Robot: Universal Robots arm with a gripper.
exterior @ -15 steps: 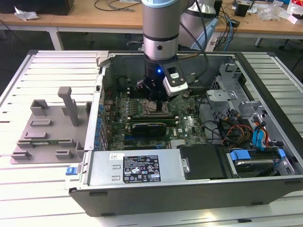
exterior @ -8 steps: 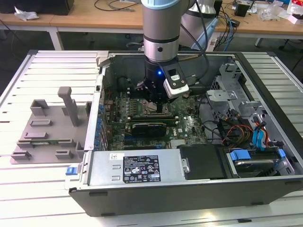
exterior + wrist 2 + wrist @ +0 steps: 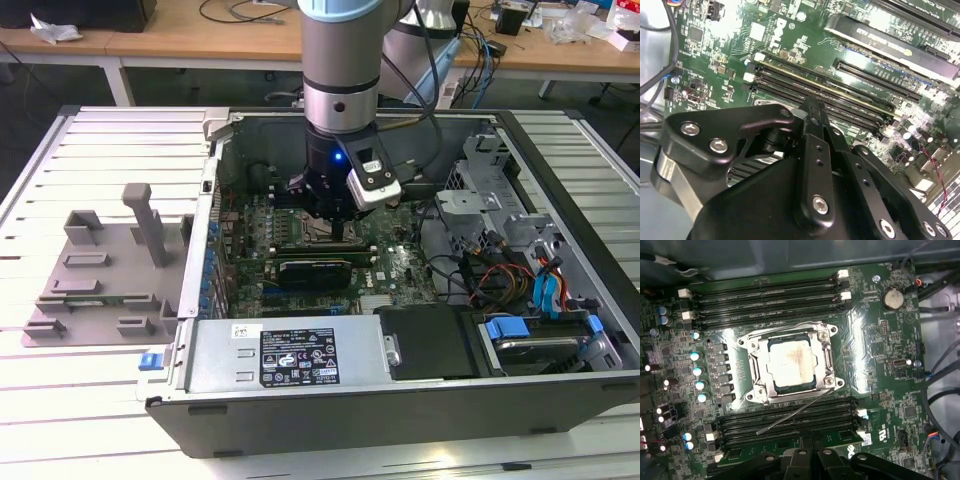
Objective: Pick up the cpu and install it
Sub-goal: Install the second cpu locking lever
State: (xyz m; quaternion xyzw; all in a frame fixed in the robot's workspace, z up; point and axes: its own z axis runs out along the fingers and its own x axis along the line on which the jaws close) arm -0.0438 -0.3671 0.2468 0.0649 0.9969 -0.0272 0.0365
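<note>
One cpu (image 3: 791, 362) already lies flat inside the metal socket frame (image 3: 756, 371) on the motherboard (image 3: 880, 340), so placement looks done. The claw (image 3: 344, 228) hangs low inside the open computer case (image 3: 330, 400); its jaws are shut and grip nothing. The retaining lever (image 3: 792, 413) appears unlatched.

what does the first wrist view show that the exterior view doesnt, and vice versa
The first wrist view looks straight down on the socket: the cpu lies inside the metal socket frame, with memory slots on two sides and a coin cell nearby.

The exterior view shows the whole open computer case, the grey fixture tray on the slatted table at the exterior view's left, the power supply and the arm reaching down into the case.

Both show the green motherboard and part of the gripper above it.
</note>
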